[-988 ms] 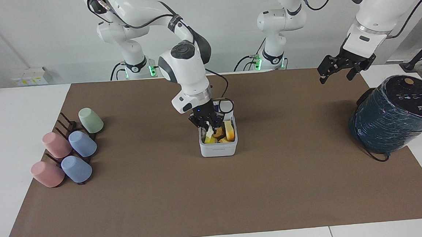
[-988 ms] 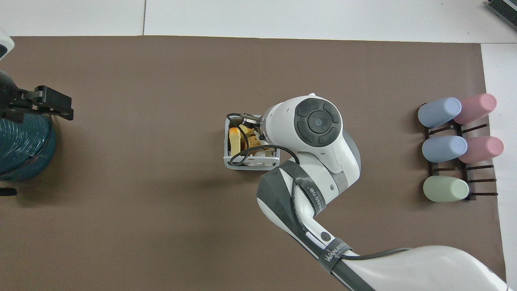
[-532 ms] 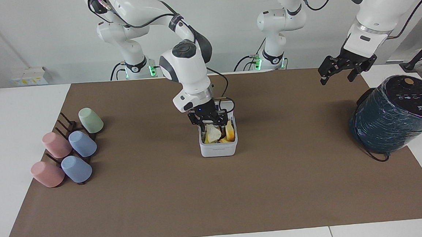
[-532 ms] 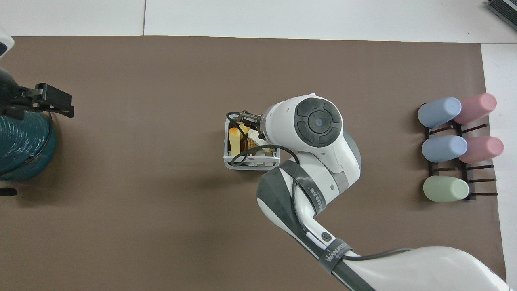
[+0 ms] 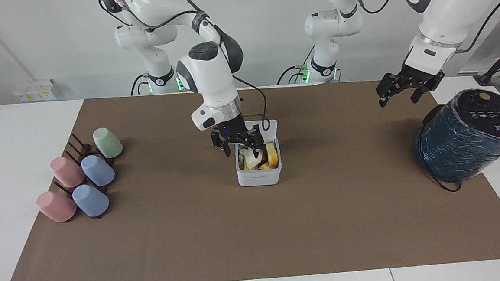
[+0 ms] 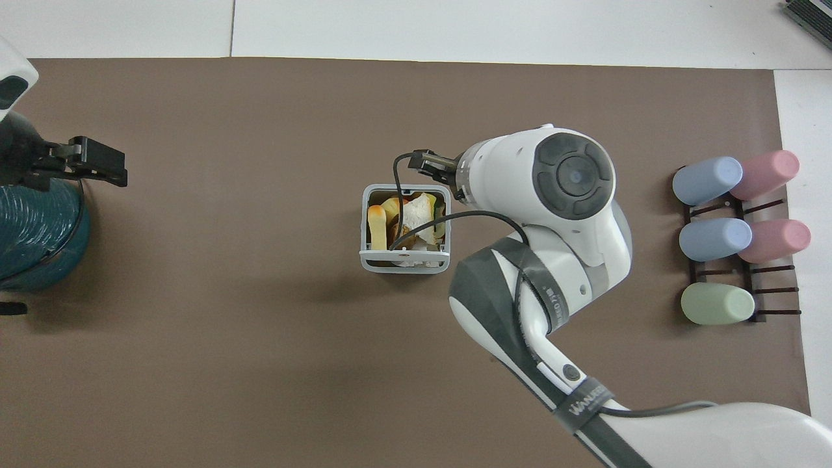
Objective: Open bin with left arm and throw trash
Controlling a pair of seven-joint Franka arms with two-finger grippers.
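**Bin open, trash inside, both end effectors empty**

The bin (image 5: 259, 171) sits near the middle of the brown mat (image 5: 255, 227), lid tipped back toward the robots, at the twelve o'clock edge in the facing view. The trash (image 5: 257, 157) lies inside it: a whitish wedge (image 6: 417, 211) on top, a toast-like slice (image 6: 376, 224) standing along the wall toward the left arm's end, and a brown lump mostly hidden under the wedge.

The right end effector (image 5: 238, 146) hangs just above the bin's rim, at about ten o'clock from the bin in the facing view. Its fingers are spread wide and hold nothing. A black cable loops from its wrist across the bin's opening.

The left end effector (image 5: 403, 91) waits in the air toward its own end of the surface, at about ten o'clock from the teal cylinder (image 5: 466, 136) in the facing view, fingers open and empty.

At the right arm's end, five cups (image 5: 83, 176) lie tipped on a dark rack (image 5: 77, 151), well apart from the bin.
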